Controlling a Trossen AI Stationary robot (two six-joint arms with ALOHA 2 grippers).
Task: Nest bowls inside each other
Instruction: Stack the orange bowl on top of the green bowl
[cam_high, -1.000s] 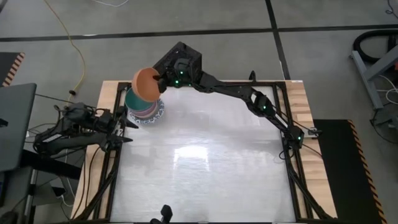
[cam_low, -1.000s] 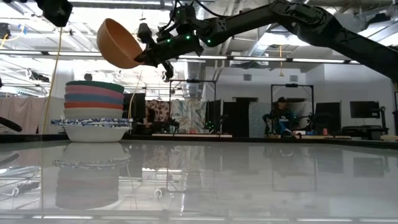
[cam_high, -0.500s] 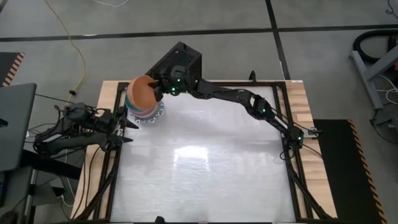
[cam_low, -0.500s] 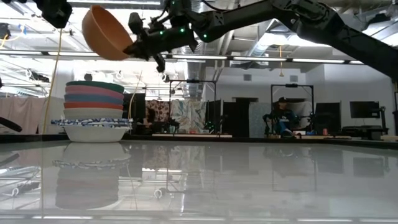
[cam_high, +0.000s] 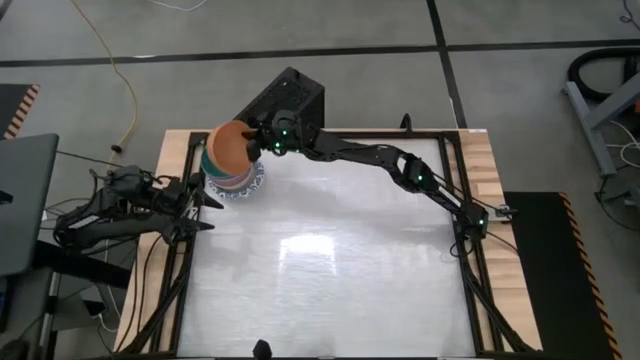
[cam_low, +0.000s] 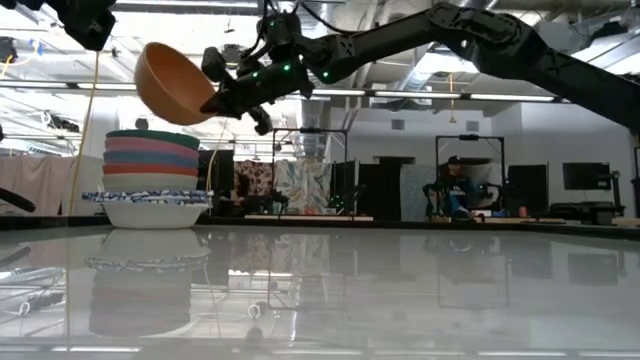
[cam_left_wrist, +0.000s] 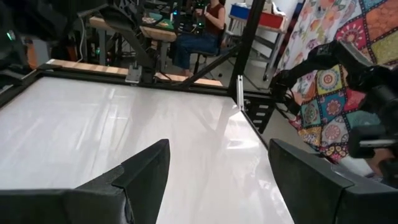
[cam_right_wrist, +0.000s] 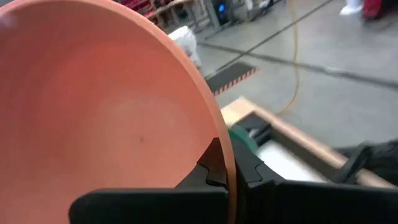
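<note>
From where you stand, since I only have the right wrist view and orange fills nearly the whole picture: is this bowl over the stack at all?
Observer: Yes. From above, the orange bowl overlaps the stack at the table's far left corner.
Operator: Is it touching the top one?
Observer: No. The low view shows it held tilted, clear above the green bowl that tops the stack.
Operator: Where is the other arm?
Observer: The left hand waits high at the table's left edge, just beside the stack, fingers open and holding nothing.
Operator: And my grip?
Observer: The right hand is shut on the orange bowl's rim.
</note>
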